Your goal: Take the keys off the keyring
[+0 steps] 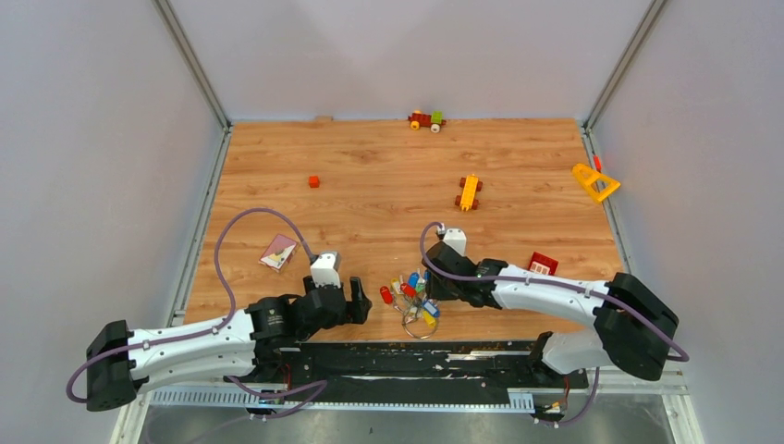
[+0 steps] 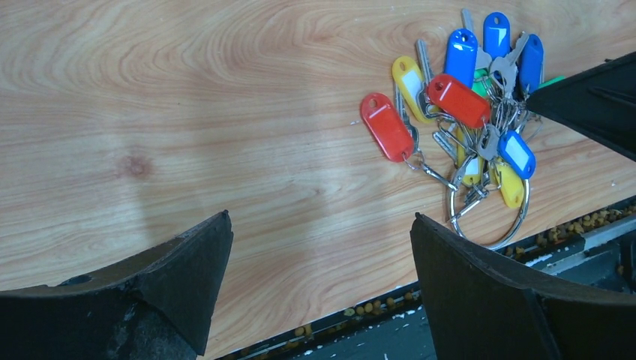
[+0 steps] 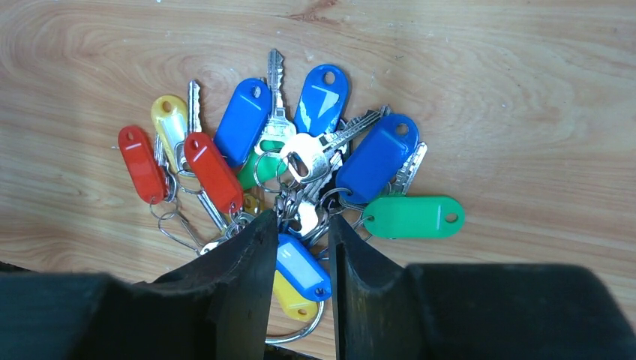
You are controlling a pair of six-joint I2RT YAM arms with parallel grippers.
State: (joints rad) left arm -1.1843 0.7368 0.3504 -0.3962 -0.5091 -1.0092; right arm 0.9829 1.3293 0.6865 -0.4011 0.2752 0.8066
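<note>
One bunch of keys [image 3: 304,154] lies at the near edge of the tabletop [image 1: 370,185], about midway along it, on one large wire keyring [image 2: 489,246]. I count four blue tags [image 3: 241,120], two red tags [image 3: 142,161], two green tags [image 3: 416,217] and at least two yellow tags [image 3: 169,120]. My right gripper [image 3: 301,225] hovers over the bunch, jaws a narrow gap apart; I cannot tell whether they pinch anything. My left gripper [image 2: 321,225] is spread wide and holds nothing, just beside the bunch.

right hand [image 3: 300,225] over keys [image 3: 315,142], bare table [image 2: 187,112] left
</note>
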